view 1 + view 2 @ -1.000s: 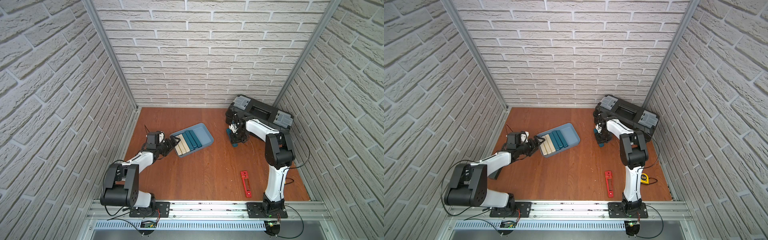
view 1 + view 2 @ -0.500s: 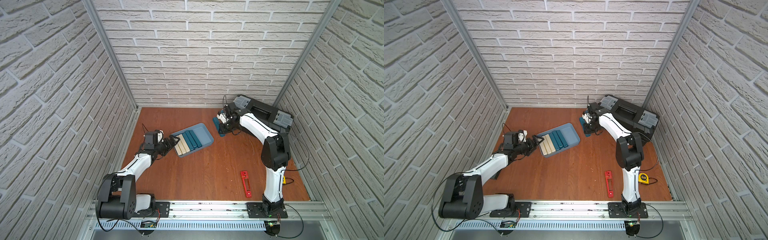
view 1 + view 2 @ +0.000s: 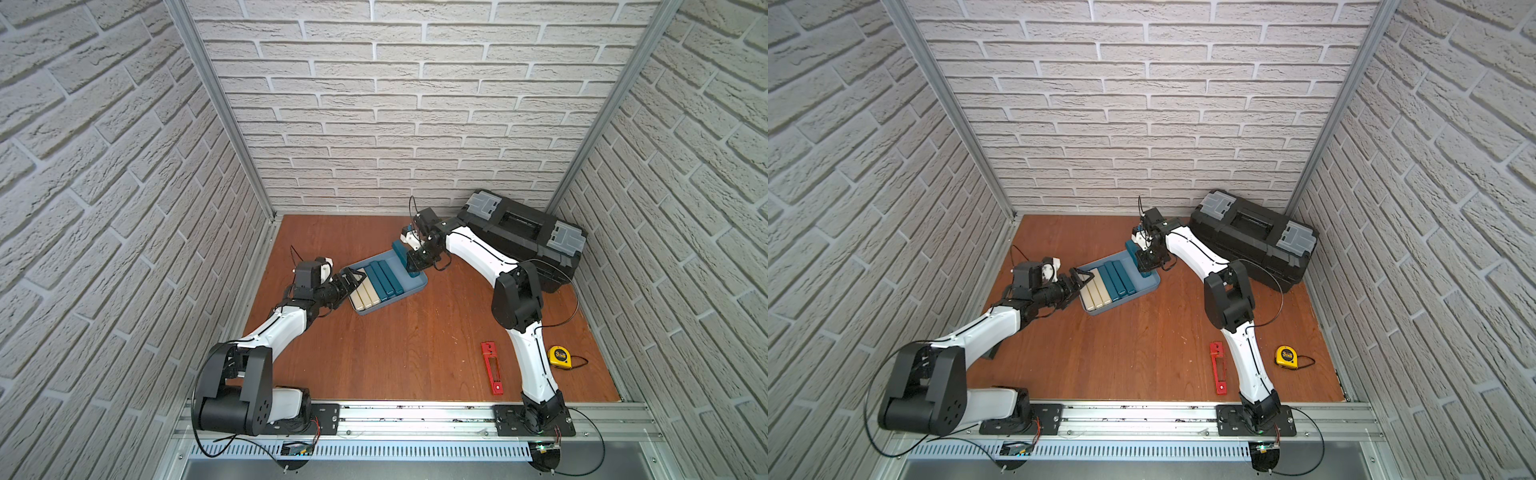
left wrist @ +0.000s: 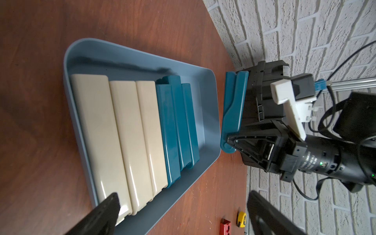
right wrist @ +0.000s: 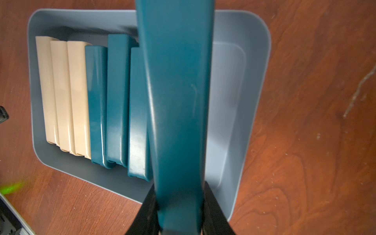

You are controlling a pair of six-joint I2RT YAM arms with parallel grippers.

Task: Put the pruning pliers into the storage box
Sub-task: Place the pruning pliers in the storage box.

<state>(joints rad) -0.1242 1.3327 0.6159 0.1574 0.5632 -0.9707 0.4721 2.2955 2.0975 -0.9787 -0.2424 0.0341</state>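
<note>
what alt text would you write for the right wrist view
The right gripper holds a long teal tool in front of the light blue storage box. Three cream bars and three teal bars lie side by side in it, leaving one side bare.

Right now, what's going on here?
The right tool is shut on the teal pruning pliers, holding them over the storage box, where three teal bars and three cream bars lie. The left tool is open beside the box's cream-bar end, gripping nothing. A red object lies on the table.
</note>
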